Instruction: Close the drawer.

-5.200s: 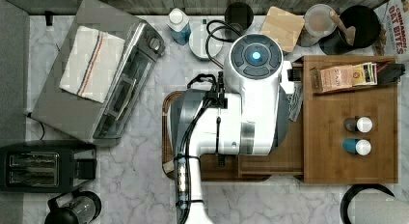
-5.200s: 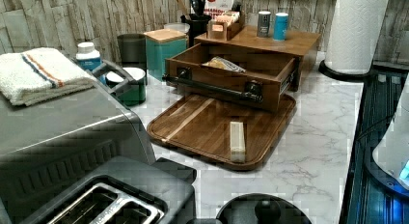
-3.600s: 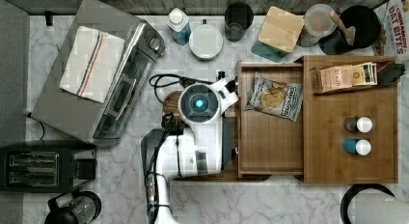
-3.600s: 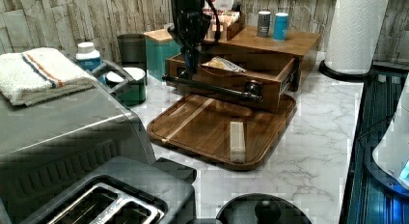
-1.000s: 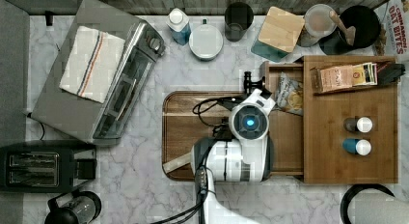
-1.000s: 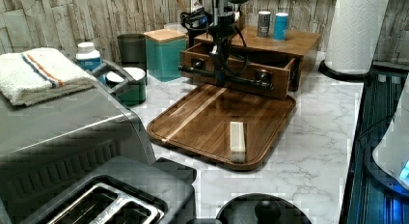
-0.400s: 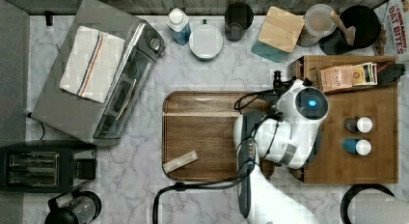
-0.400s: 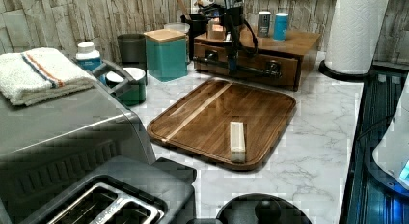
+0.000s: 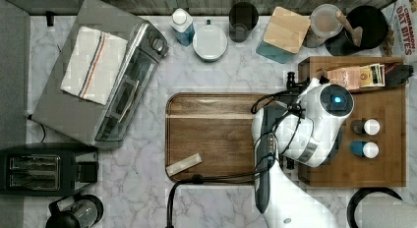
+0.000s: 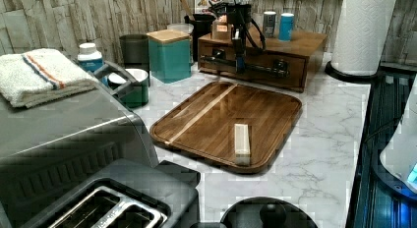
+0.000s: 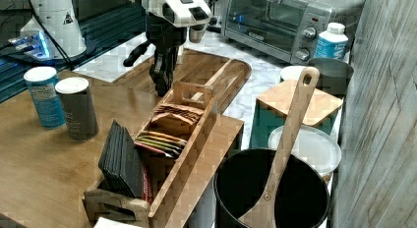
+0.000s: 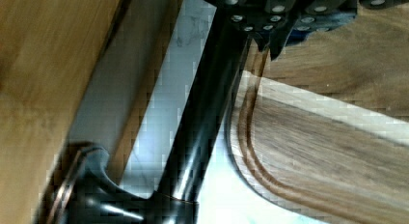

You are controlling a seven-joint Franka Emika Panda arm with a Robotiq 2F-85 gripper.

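While your gripper (image 10: 239, 61) hangs at the black bar handle (image 10: 248, 67) of the drawer (image 10: 255, 71), you can see in the left view that the drawer front sits flush with the bamboo cabinet (image 10: 295, 46), so it is pushed all the way in. From the wrist view the handle (image 12: 202, 113) runs right under the fingers, but whether they are clamped on it or spread is something you cannot tell here. On the cabinet top you have a wooden caddy (image 11: 196, 134) holding what look like tea packets (image 11: 169, 121) and a stack of dark coasters (image 11: 120, 161), with two capped shakers (image 11: 61, 105) standing beside it. Just in front of the drawer lies the darker wooden tray (image 9: 216, 134), carrying one small pale block (image 9: 183, 164) near its corner. Along the wall stand a teal canister (image 10: 169, 53) with a wooden lid and a black pot (image 11: 270, 193) with a wooden spoon (image 11: 285, 149) leaning in it.
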